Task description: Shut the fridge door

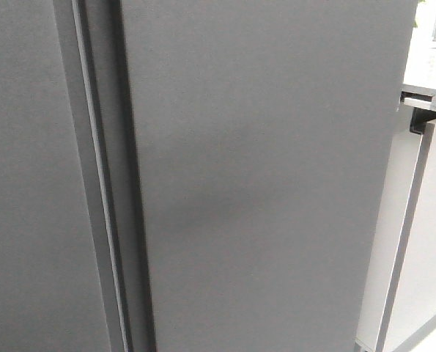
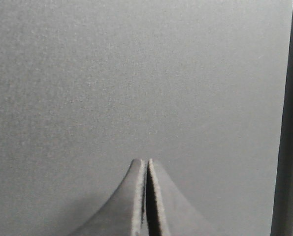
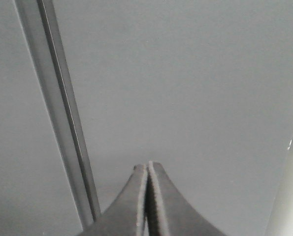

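A: What fills the front view?
B: The fridge door (image 1: 269, 169), a dark-grey panel, with its recessed groove (image 1: 126, 220) running down its left edge. A matching dark-grey panel (image 1: 27, 191) stands left of the groove, and a pale cabinet front (image 1: 430, 242) stands to the right.
A: And the grippers?
B: The right gripper (image 3: 147, 167) has its fingers pressed together, pointing at the door near the groove. The left gripper (image 2: 147, 162) is likewise pressed together, facing a flat grey panel.
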